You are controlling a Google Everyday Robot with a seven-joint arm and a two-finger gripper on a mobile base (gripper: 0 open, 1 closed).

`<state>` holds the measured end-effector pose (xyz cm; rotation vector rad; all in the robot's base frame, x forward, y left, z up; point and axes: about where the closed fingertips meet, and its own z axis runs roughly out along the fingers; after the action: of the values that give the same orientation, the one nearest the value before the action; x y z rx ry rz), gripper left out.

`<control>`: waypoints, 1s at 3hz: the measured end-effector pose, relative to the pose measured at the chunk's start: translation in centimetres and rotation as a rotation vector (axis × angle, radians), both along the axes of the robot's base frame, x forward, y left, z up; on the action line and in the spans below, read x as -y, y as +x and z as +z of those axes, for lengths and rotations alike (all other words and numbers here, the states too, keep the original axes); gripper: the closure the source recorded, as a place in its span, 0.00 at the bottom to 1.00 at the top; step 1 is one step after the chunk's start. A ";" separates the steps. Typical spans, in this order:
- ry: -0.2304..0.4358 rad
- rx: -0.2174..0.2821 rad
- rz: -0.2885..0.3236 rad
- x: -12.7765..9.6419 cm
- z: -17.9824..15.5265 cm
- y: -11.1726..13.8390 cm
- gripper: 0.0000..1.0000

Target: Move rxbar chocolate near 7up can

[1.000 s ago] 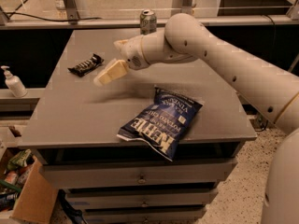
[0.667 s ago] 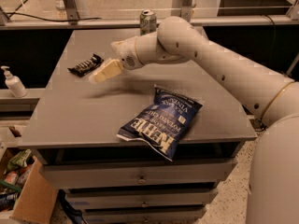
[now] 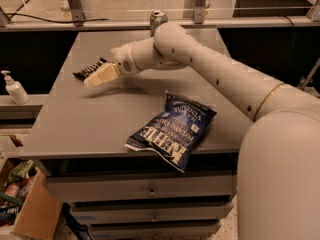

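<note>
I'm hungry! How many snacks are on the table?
2. The rxbar chocolate lies far left on the table, beside the robot's hand. The blue chip bag overhangs the front edge. The arm might hide more.

Smooth plastic hand (image 3: 96, 78) above matt table (image 3: 95, 124)

Arm extended leftward, claw (image 3: 98, 76) angled down, low at left

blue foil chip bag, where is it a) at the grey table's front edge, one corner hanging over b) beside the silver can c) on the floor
a: the blue foil chip bag lies at the grey table's front edge, a corner past it; the gripper is far left, at the flat black snack bar.
</note>
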<state>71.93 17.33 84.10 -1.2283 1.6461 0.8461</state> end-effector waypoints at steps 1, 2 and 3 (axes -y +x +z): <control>0.002 -0.021 -0.001 -1.5 -0.7 0.8 0.00; -0.005 -0.032 0.001 -2.5 -1.4 1.3 0.18; -0.006 -0.040 -0.011 -2.5 -1.7 1.4 0.41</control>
<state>73.36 19.80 82.38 -1.2131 1.6868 0.8644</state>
